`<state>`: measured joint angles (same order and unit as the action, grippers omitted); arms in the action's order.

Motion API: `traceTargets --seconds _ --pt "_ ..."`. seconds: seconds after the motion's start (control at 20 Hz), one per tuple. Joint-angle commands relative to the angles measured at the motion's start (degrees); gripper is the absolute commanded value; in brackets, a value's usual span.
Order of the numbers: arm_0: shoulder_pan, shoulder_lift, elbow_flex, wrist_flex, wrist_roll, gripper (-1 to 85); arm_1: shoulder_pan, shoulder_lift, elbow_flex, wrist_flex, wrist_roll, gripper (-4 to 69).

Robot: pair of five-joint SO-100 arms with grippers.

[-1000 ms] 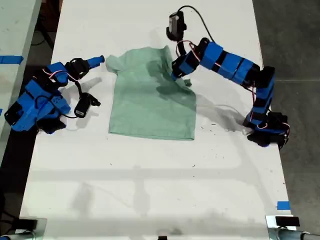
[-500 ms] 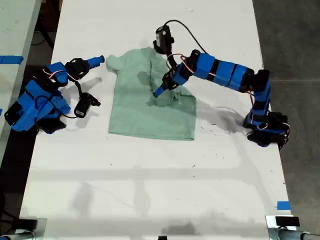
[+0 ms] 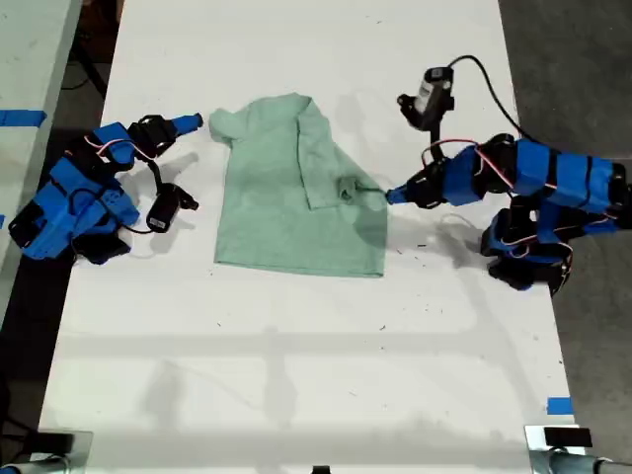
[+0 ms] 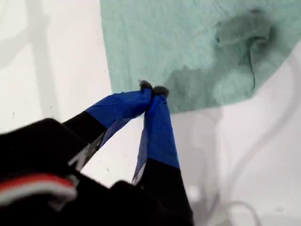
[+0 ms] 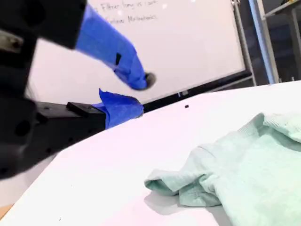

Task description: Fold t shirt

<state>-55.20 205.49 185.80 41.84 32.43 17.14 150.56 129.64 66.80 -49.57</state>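
Cloth first: the t shirt (image 3: 296, 188) lies flat on the white table (image 3: 296, 375), up toward the far half in the exterior view, with the sleeve on that view's right folded in over the body. My first gripper (image 4: 151, 89) hovers just off the shirt's edge on the exterior view's right, its blue fingertips pressed together with nothing between them. My second gripper (image 5: 136, 96) rests beside the other sleeve (image 5: 181, 186) on the exterior view's left, fingers spread and clear of the cloth.
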Motion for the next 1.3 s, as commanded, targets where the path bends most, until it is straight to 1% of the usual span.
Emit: traceTargets --seconds 0.0,0.05,0.1,0.15,0.25,0.35,0.5,1.25 --pt "0.35 0.53 1.93 -1.32 0.62 -0.2 0.97 38.50 33.75 -0.09 1.14 -0.2" --pt "0.35 0.53 2.02 -1.32 0.79 -0.2 1.67 51.06 41.92 4.04 -0.79 -0.2" --pt "0.62 0.53 2.11 -1.49 0.88 -0.3 3.25 49.22 44.91 3.96 1.05 -0.2" --pt "0.70 0.53 2.20 -1.58 0.88 -0.3 4.75 50.36 44.74 3.96 0.18 -0.2" --pt "0.53 0.53 2.37 -1.58 0.88 -0.3 5.10 50.27 45.44 2.99 1.67 -0.2" --pt "0.00 0.53 2.55 -1.67 0.70 -0.3 5.10 50.27 45.35 4.66 2.72 -0.2" --pt "0.09 0.53 2.55 -1.67 0.70 -0.3 5.27 50.27 45.79 5.10 3.87 -0.2" --pt "0.00 0.53 2.64 -1.58 0.79 -0.3 6.68 50.27 46.49 5.01 5.45 -0.2"
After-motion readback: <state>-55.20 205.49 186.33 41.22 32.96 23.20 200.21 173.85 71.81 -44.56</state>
